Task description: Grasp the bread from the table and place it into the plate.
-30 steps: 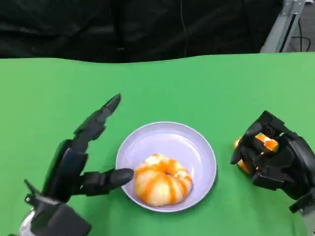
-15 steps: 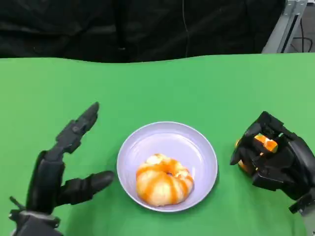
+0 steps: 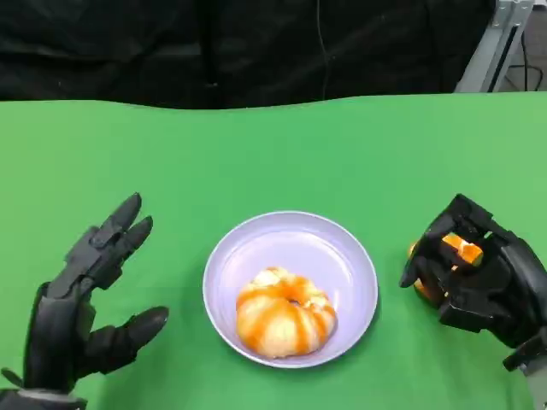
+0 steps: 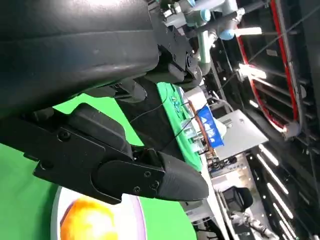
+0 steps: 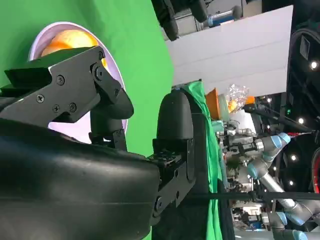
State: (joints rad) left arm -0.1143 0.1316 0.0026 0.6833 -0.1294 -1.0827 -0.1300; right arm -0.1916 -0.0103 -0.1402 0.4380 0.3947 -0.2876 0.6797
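The bread, a round bun with orange stripes, lies in the near half of the pale lilac plate at the table's middle. My left hand hovers left of the plate, fingers spread, holding nothing and apart from the rim. The left wrist view has the bread on the plate beyond my fingers. My right hand hovers right of the plate with its fingers curled in. The right wrist view looks past those fingers to the bread, and nothing lies between them.
A small orange object lies on the green table at my right hand, mostly hidden by the curled fingers; I cannot tell whether they touch it. A black backdrop runs along the table's far edge. A metal frame stands at the back right.
My left hand has drawn back from the plate's left rim toward the near left, its fingers still spread. The bread, plate and right hand have not moved.
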